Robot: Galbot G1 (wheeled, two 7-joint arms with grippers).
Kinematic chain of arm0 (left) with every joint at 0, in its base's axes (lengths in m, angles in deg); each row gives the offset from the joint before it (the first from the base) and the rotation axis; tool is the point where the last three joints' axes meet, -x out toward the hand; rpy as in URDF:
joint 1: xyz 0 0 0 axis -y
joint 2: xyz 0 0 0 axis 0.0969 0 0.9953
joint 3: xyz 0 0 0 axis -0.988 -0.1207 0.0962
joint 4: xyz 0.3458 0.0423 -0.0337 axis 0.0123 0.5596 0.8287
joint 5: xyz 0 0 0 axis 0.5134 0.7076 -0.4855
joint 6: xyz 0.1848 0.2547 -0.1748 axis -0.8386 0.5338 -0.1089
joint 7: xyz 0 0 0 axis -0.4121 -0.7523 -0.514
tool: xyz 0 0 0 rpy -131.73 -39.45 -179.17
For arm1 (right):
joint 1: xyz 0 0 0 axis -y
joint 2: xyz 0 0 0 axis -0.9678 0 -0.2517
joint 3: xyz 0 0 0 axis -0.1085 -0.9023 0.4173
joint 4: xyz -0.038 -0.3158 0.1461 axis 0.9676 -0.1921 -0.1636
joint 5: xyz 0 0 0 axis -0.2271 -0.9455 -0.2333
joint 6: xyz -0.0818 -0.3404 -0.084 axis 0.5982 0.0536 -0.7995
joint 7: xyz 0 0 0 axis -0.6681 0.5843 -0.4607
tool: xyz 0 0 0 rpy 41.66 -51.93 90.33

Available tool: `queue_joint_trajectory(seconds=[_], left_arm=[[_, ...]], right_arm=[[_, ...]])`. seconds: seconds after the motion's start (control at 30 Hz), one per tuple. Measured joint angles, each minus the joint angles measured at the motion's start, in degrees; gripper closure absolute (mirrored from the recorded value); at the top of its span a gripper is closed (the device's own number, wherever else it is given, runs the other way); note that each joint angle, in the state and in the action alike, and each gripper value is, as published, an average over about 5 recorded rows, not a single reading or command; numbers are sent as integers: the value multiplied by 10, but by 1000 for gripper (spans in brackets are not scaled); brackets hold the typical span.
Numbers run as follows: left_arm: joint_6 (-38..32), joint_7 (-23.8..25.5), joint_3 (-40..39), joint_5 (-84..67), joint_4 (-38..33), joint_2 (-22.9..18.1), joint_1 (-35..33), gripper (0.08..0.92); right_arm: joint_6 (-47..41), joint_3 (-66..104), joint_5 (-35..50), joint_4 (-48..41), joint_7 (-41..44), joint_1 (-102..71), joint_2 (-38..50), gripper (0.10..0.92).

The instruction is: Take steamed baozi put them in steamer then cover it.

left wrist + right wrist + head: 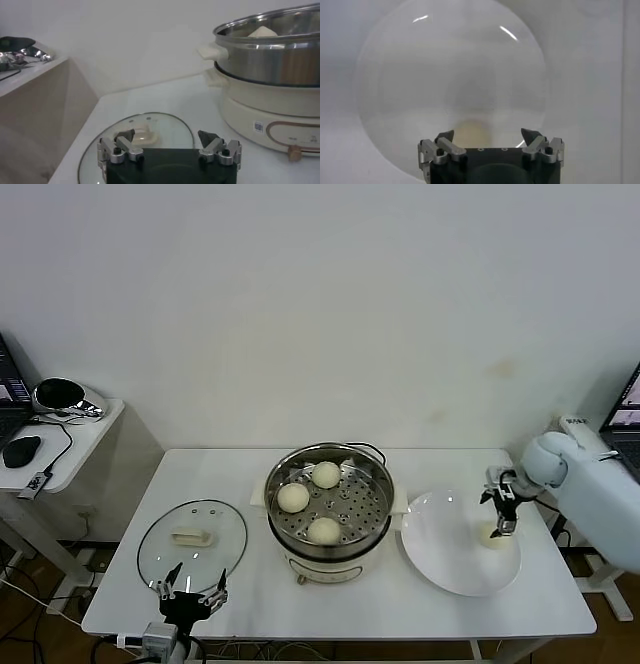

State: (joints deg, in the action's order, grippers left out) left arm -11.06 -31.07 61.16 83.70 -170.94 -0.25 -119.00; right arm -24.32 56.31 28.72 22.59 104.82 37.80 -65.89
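Observation:
The steel steamer (330,474) stands mid-table with three baozi on its perforated tray: one at the back (326,475), one at the left (293,497), one at the front (323,530). A fourth baozi (488,535) lies on the white plate (445,559). My right gripper (503,521) hangs open just above that baozi, which shows between the jaws in the right wrist view (470,134). The glass cover (192,544) lies flat left of the steamer. My left gripper (190,591) is open and empty at the table's front edge by the cover (137,135).
The steamer's side (270,75) rises to the right of the left gripper. A side desk (60,444) with a mouse and a shiny object stands at the far left. A laptop edge (625,419) shows at the far right.

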Motion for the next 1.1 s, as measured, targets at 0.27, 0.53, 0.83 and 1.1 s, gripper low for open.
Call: queue_joint_trajectory(seconds=[0.27,0.53,0.83,1.1], left_arm=[[0,0,-2,-1,-2,-1,-5,177],[0,-1,-1,-1,-4,0,-8,177],[0,-1,-2,0,-3,-2,-6,177],[0,0,-2,0,-2,-3,-2,177]], right_arm=[[-1,21,-11,-13,-12,-25,-3,203],[-3,33,-22,-22,-16,-40,-10,203],[-3,39,-29,-32,-20,-46,-14,203],[-3,41,-30,-45,-21,-42,-20,292]])
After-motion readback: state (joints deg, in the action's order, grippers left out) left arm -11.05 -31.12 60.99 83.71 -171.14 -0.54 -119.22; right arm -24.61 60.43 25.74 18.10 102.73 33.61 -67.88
